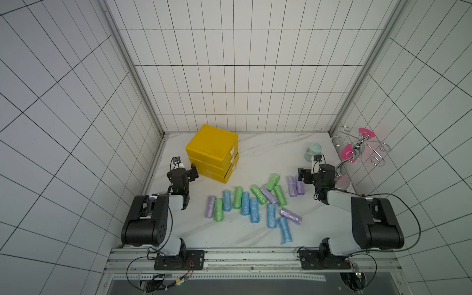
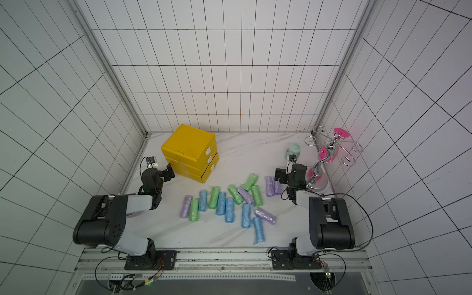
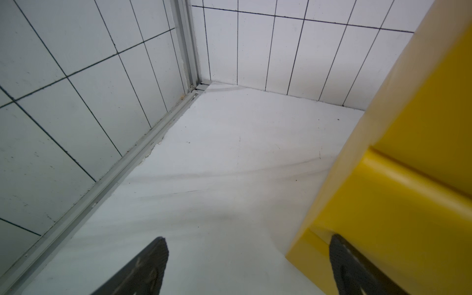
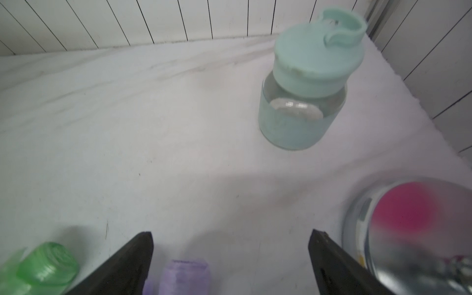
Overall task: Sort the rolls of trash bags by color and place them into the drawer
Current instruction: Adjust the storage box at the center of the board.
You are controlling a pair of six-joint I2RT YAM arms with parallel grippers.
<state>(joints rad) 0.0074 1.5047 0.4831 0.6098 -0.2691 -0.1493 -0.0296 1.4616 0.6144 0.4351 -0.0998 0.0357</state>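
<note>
The left pincer (image 1: pixel 194 172) is released, its black fingers (image 3: pixel 143 268) spread wide with nothing between them. It hovers just beside the near left corner of the yellow plastic three-drawer chest (image 1: pixel 212 144). In the left wrist view one finger overlaps the chest's yellow side (image 3: pixel 408 178); I cannot tell whether they touch.

The right pincer (image 1: pixel 302 175) is likewise released and holds nothing. It hangs just above the far end of two lavender rolls (image 1: pixel 295 186) that lie side by side. In the right wrist view one lavender end (image 4: pixel 187 272) shows low between the fingers.

The rolls of trash bags (image 1: pixel 245 203), crinkly cylinders in light blue, light green and lavender, lie scattered on the white marble-patterned table (image 1: pixel 268 153), in front of the chest and between the two arms, colours mixed. Several touch or overlap.

Beyond the right pincer stands a clear jar with a pale mint lid (image 4: pixel 306 84), upright. Beside it stands a chrome wire stand with pink discs (image 1: pixel 357 150).
</note>
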